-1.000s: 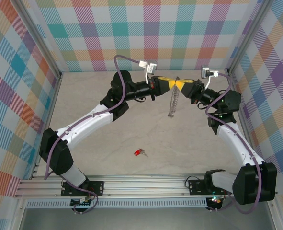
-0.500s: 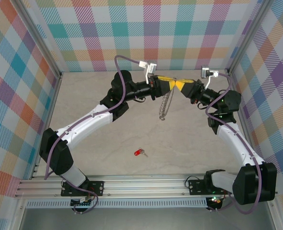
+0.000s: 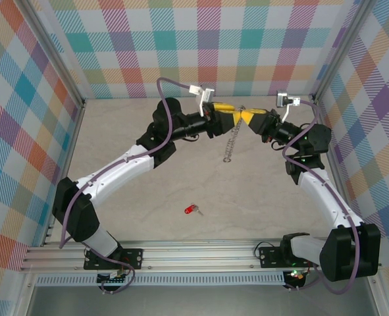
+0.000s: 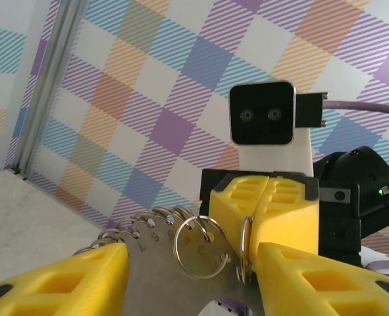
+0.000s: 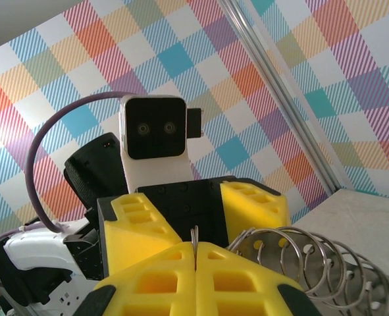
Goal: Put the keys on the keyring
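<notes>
1. Near the far edge of the worktop [image 3: 260, 197], the overhead view shows the left gripper [image 3: 230, 112] and the right gripper [image 3: 248, 118] meeting tip to tip. The keyring [image 3: 232, 141] hangs from the right gripper as a thin silver line slanting toward the left arm's side. Whether its low end touches the worktop cannot be told.
2. Toward the near edge, well apart from both grippers, the red-headed key [image 3: 191, 210] lies alone on the pale surface. The overhead view gives its place.
3. The left wrist view gives the detail that is too small from above. The left gripper's yellow fingers [image 4: 82, 276] stand apart, released, with the keyring's linked rings [image 4: 197, 247] between them and one ring facing the lens.
4. In the same view the right gripper [image 4: 265, 210] faces the lens with its fingers pressed together, and a ring hangs edge-on at its lower side.
5. The right wrist view shows the grip itself. A ring's thin edge is pinched in the seam of the right gripper's clenched fingers [image 5: 148, 283], and the other rings [image 5: 299, 260] fan out to the right. Beyond them, the left gripper's fingers are parted.
</notes>
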### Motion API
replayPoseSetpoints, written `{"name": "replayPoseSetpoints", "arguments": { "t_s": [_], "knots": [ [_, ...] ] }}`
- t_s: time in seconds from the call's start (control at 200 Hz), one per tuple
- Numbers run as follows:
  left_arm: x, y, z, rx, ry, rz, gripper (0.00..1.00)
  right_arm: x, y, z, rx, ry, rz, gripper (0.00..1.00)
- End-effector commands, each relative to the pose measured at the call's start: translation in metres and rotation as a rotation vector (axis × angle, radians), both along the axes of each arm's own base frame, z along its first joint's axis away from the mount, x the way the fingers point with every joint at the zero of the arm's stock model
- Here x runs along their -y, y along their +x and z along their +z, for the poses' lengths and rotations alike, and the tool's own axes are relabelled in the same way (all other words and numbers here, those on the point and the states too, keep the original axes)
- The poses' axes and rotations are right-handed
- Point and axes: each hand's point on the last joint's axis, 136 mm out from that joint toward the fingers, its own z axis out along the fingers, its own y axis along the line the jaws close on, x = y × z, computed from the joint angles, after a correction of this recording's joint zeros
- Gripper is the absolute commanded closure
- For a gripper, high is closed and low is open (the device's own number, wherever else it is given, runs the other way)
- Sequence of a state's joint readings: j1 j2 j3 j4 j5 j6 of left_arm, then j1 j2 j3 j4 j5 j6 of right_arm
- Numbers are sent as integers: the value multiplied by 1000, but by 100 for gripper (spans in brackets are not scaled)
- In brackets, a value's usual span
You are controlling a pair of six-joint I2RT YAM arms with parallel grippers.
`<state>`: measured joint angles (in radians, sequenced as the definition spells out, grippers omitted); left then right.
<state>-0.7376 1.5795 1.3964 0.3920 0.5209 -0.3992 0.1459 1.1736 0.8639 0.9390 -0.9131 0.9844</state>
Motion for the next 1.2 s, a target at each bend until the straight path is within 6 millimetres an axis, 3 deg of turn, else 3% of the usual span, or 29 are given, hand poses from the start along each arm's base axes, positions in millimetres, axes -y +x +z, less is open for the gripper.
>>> {"name": "replayPoseSetpoints", "arguments": {
  "t_s": [0.0, 0.24, 0.59, 1.195],
  "knots": [
    [-9, -11, 12, 55, -13, 37, 45, 1, -8, 17, 82, 11, -15, 100],
    [-14, -30, 30, 100, -37, -36, 61, 1, -7, 15, 75, 10, -20, 100],
    [-4, -38, 40, 98, -54, -142, 57, 1, -7, 14, 74, 10, -20, 100],
    [5, -24, 27, 61, -39, -126, 59, 1, -11, 17, 87, 6, -17, 100]
  ]
}}
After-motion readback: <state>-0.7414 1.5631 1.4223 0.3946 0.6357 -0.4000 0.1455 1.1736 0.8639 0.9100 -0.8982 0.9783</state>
